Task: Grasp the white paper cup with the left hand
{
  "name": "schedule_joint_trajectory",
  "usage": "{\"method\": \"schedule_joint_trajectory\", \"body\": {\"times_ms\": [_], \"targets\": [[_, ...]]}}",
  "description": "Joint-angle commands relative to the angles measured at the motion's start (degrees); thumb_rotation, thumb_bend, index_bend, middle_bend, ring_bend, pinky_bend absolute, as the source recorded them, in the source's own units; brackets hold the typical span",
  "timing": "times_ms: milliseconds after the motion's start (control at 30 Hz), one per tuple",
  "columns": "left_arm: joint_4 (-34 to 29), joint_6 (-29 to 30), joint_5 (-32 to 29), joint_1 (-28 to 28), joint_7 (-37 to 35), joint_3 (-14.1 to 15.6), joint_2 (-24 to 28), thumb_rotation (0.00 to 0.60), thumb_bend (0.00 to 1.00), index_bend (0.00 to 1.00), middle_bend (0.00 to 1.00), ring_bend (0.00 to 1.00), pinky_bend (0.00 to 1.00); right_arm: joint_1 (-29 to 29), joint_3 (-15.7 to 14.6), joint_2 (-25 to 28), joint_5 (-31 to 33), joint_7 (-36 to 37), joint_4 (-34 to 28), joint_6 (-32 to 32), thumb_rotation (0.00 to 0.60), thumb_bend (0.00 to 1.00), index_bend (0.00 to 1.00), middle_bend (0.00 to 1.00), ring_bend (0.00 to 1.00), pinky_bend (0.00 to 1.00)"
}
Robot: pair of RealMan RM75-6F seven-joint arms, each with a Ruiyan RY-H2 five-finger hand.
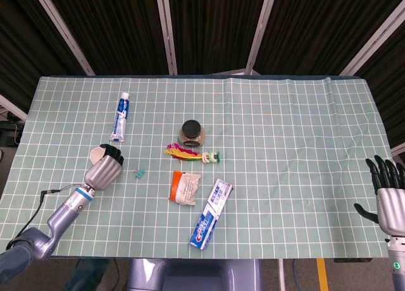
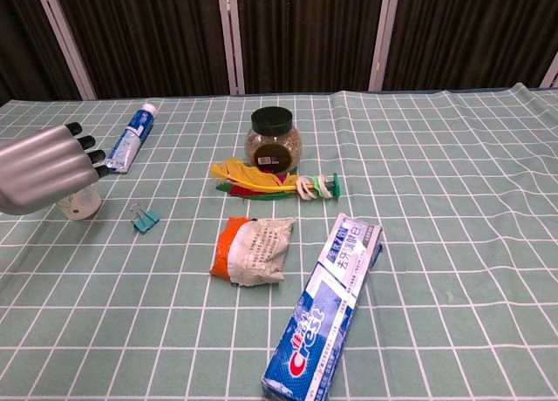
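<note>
The white paper cup (image 1: pixel 95 154) stands on the left part of the checked tablecloth, and only its lower part (image 2: pixel 78 204) shows in the chest view. My left hand (image 1: pixel 105 170) is against its right side, fingers curled around it and hiding most of its wall. In the chest view the left hand (image 2: pixel 48 166) covers the cup's top. My right hand (image 1: pixel 388 195) hovers at the table's right edge, fingers spread, holding nothing.
Close to the cup's right lies a small teal binder clip (image 2: pixel 145 218). A blue toothpaste tube (image 1: pixel 121 118) lies behind it. A jar (image 1: pixel 191 132), colourful feathers (image 1: pixel 185 153), an orange-white packet (image 1: pixel 184 186) and a Crest box (image 1: pixel 211 212) occupy the middle.
</note>
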Motion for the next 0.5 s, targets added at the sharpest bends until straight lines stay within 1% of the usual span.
{"method": "schedule_joint_trajectory", "body": {"times_ms": [33,67,133,167,267,333,400,433,500], "targets": [[-3.9,2.1,-3.9,1.1,-8.1,-3.0,1.9,0.6,0.0,0.48,0.4,0.37,0.41,0.0,0.0,0.0,0.0,0.1,0.0,0.0,0.6,0.0,0.0,0.0,0.0,0.0],[-5.7,2.2,-5.3,1.5,-11.4,-3.8,2.9,0.6,0.0,0.48,0.4,0.37,0.41,0.0,-0.1,0.0,-0.1,0.1,0.0,-0.1,0.6,0.0,0.0,0.0,0.0,0.0],[-11.2,1.4,-8.1,2.4,-20.2,-5.1,5.8,0.6,0.0,0.48,0.4,0.37,0.41,0.0,-0.1,0.0,-0.1,0.0,-0.1,-0.1,0.6,0.0,0.0,0.0,0.0,0.0],[-14.9,0.4,-9.6,2.9,-26.0,-5.5,8.1,0.6,0.0,0.48,0.4,0.37,0.41,0.1,-0.2,-0.1,-0.2,-0.1,-0.1,-0.1,0.6,0.0,0.0,0.0,0.0,0.0],[-23.0,-3.4,-12.4,3.6,-40.0,-5.6,14.3,0.6,0.0,0.48,0.4,0.37,0.41,0.1,-0.2,-0.1,-0.3,-0.3,-0.3,-0.2,0.6,0.0,0.0,0.0,0.0,0.0],[-27.7,-7.5,-13.9,3.8,-50.7,-4.9,18.8,0.6,0.0,0.48,0.39,0.37,0.41,0.1,-0.3,-0.2,-0.4,-0.5,-0.4,-0.2,0.6,0.0,0.0,0.0,0.0,0.0],[-29.7,-12.0,-14.6,3.4,-58.6,-3.6,21.9,0.6,0.0,0.48,0.39,0.37,0.41,0.2,-0.4,-0.3,-0.5,-0.8,-0.5,-0.1,0.6,0.0,0.0,0.0,0.0,0.0],[-29.7,-15.2,-15.2,3.1,-63.0,-2.6,22.9,0.6,0.0,0.48,0.39,0.37,0.41,0.2,-0.4,-0.4,-0.6,-1.0,-0.5,-0.3,0.6,0.0,0.0,0.0,0.0,0.0],[-28.8,-17.3,-14.3,2.4,-67.2,-1.7,23.3,0.6,0.0,0.48,0.39,0.37,0.41,0.3,-0.5,-0.5,-0.5,-1.2,-0.5,-0.4,0.6,0.0,0.0,0.0,0.0,0.0]]}}
